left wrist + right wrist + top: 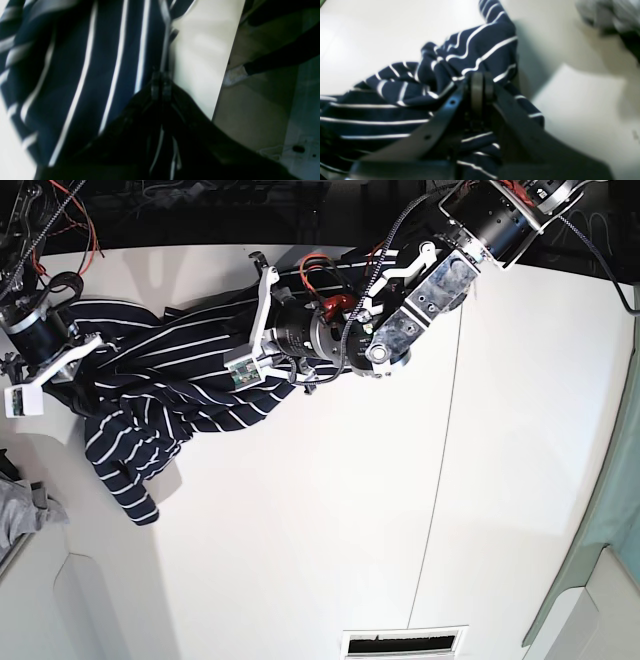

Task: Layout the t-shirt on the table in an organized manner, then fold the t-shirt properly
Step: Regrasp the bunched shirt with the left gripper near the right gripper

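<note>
The navy t-shirt with thin white stripes lies bunched at the far left of the white table. It is stretched between my two grippers, and a sleeve trails toward the front. My left gripper is shut on the t-shirt's right side. In the left wrist view the left gripper pinches a fold of the t-shirt above the table. My right gripper is shut on the left side. In the right wrist view the right gripper presses crumpled t-shirt fabric.
A small grey cloth lies at the table's left edge and shows again as the grey cloth. A thin dark seam crosses the tabletop. A slotted vent sits at the front edge. Beyond the table edge a person's shoe stands on the floor.
</note>
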`<state>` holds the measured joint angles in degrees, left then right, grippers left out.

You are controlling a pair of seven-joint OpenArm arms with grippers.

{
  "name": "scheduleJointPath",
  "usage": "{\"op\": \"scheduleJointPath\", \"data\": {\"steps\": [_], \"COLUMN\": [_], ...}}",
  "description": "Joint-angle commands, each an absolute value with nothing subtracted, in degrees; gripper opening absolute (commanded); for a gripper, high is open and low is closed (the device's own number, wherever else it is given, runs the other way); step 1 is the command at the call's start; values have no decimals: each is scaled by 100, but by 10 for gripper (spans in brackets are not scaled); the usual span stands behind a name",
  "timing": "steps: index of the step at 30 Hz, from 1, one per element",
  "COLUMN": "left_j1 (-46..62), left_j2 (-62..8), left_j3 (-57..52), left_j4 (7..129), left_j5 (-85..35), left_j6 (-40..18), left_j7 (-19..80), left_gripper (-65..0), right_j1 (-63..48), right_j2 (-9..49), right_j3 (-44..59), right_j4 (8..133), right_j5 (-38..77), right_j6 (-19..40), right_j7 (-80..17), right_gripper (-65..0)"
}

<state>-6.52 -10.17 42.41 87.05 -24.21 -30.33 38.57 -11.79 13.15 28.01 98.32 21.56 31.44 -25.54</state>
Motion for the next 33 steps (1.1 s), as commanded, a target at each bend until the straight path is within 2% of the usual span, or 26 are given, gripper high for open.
{"op": "scheduleJointPath", "data": {"steps": [1,5,6,8,9,10,11,14,21,25,28,30,32,33], "left_j1": [-757,-760,-760,-762,-762,-764,-764,-786,-1092,-1194,-1240,-1291,-1380,-1435], "left_j2": [-998,-1050,-1050,-1048,-1048,-1048,-1048,-1048,-1044,-969,-683,-440,-231,-139], "left_j3": [4226,4215,4204,4169,4139,4101,4038,3736,2779,2602,2602,2609,2657,2685], "left_j4": [8805,8805,8805,8805,8805,8805,8805,8805,8805,8700,8208,7752,7290,7085], "left_j5": [-2521,-2504,-2504,-2495,-2462,-2397,-2290,-2137,-2827,-2661,-2589,-2589,-2593,-2598], "left_j6": [-3070,-3065,-3065,-3063,-3063,-3063,-3063,-3057,-2886,-2327,-2298,-2416,-2770,-2912], "left_j7": [3708,3706,3704,3645,3594,3535,3446,3229,3144,2842,2821,2722,2565,2510], "left_gripper": [-650,-650,-650,-650,-622,-588,-554,-498,-498,-498,-494,-422,-343,-328], "right_j1": [-1236,-1385,-1380,-1367,-1367,-1367,-1369,-1308,-893,-519,-242,-54,117,183], "right_j2": [1378,1380,1380,1361,1361,1363,1363,1361,1358,1310,1317,1317,1317,1317], "right_j3": [2971,3260,3260,3249,3249,3251,3251,3262,3363,3361,3356,3356,3345,3345], "right_j4": [9859,9459,9330,9078,8954,8847,8781,8799,9258,9227,8962,8591,8132,7896], "right_j5": [2252,2252,2255,2335,2377,2438,2495,2786,3000,2834,2585,2547,2550,2550], "right_j6": [3100,2965,2941,2856,2838,2838,2838,2840,2897,2884,2718,2722,2731,2746], "right_j7": [-2399,-2401,-2399,-2364,-2261,-2134,-2047,-2036,-2082,-2084,-2084,-2082,-2082,-2082], "right_gripper": [-650,-650,-614,-407,-319,-256,-228,-228,-228,-228,-228,-228,-228,-228]}}
